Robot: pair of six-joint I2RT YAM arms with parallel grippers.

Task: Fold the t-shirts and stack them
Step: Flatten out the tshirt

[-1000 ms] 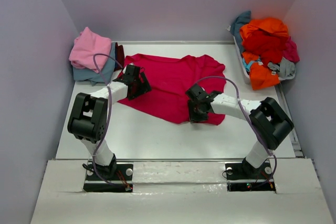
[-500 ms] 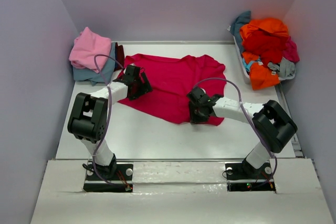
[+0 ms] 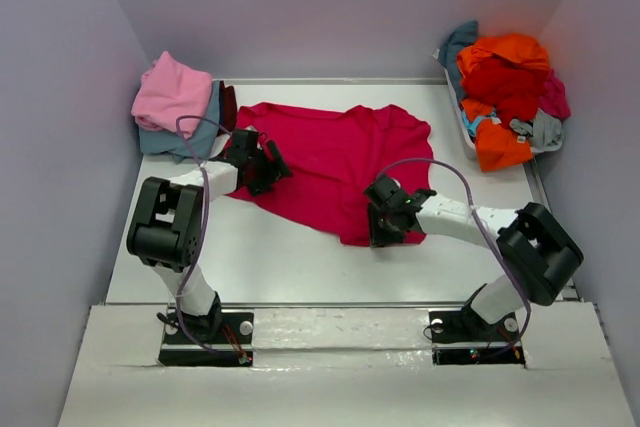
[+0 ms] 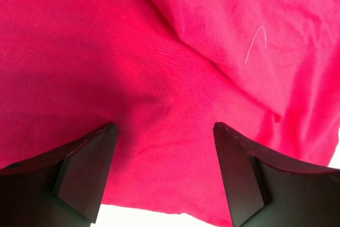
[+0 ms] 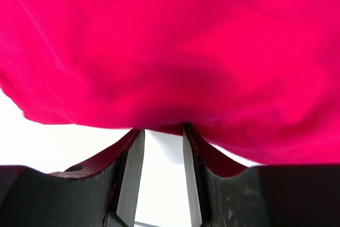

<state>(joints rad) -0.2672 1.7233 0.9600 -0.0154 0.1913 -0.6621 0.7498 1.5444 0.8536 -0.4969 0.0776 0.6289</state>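
Observation:
A magenta-red t-shirt (image 3: 340, 152) lies spread across the middle of the table; it fills the left wrist view (image 4: 175, 51) and the top of the right wrist view (image 5: 170, 41). My left gripper (image 3: 262, 164) (image 4: 163, 127) stands wide open just over the shirt's left part, near its hem, with cloth below the gap. My right gripper (image 3: 384, 230) (image 5: 163, 131) is at the shirt's near right hem. Its jaws are narrowed but parted, bare table shows between them, and the hem bulges over the fingertips (image 5: 133, 147).
Folded shirts are stacked at the back left: a pink one (image 3: 170, 92) on a dusty blue one (image 3: 190, 139), with maroon cloth (image 3: 229, 104) beside. At the back right a white bin (image 3: 463, 132) holds a heap of orange, red, teal and grey shirts (image 3: 505, 82). Walls close in on both sides.
My right gripper has slid toward the near right, from over the shirt to its near hem, and its jaws narrowed a little. The left gripper barely moved and stayed open.

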